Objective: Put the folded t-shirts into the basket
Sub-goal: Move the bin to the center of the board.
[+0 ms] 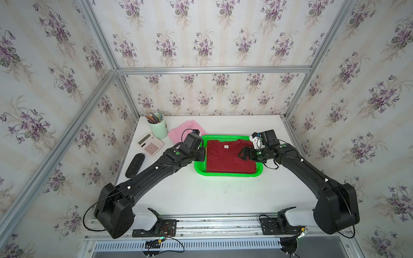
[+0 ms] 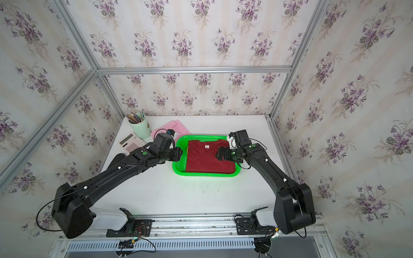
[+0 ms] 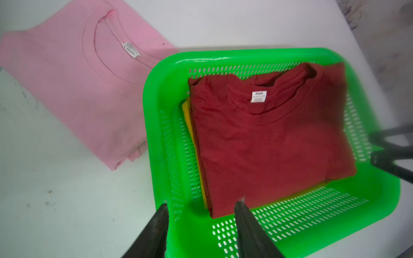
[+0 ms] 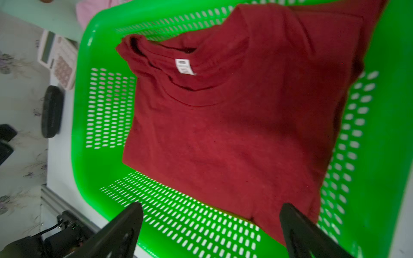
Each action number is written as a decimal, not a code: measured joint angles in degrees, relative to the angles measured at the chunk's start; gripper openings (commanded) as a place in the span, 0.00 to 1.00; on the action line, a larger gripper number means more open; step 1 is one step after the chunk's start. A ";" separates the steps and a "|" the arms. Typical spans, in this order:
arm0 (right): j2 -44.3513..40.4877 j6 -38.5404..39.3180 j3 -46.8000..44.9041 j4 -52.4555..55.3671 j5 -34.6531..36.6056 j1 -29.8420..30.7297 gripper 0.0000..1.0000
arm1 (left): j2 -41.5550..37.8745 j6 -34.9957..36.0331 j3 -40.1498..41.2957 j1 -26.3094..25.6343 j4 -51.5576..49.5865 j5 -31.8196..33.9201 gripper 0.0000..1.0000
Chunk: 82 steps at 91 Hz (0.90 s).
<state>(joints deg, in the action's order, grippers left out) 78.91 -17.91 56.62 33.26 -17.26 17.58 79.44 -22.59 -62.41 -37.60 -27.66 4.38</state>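
The green basket (image 1: 223,174) (image 2: 201,174) stands mid-table. In it, the dark red t-shirt (image 1: 226,157) (image 2: 207,158) (image 4: 234,125) lies folded on top, label up. Under it, a mustard yellow t-shirt (image 3: 190,125) shows only as an edge. The pink t-shirt (image 1: 180,131) (image 2: 162,129) (image 3: 73,89) lies folded on the table just beyond the basket's far left corner. My left gripper (image 1: 203,154) (image 3: 202,203) hangs open over the basket's left wall, with nothing between its fingers. Above the red shirt's right edge, my right gripper (image 1: 240,155) (image 4: 212,205) is wide open and holds nothing.
At the back left stand a pale green cup of pencils (image 1: 158,127), a calculator (image 1: 150,143) and a black oval case (image 1: 135,165). Aluminium frame posts and papered walls close in the table's back and sides.
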 measured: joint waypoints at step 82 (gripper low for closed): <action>-3.82 -4.39 0.13 -3.41 32.39 -5.64 1.00 | 4.22 -2.47 2.64 6.93 3.39 0.92 0.59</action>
<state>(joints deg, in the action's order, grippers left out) 75.09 -22.31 56.75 29.85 15.14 11.94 83.66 -25.06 -59.77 -30.68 -24.27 5.30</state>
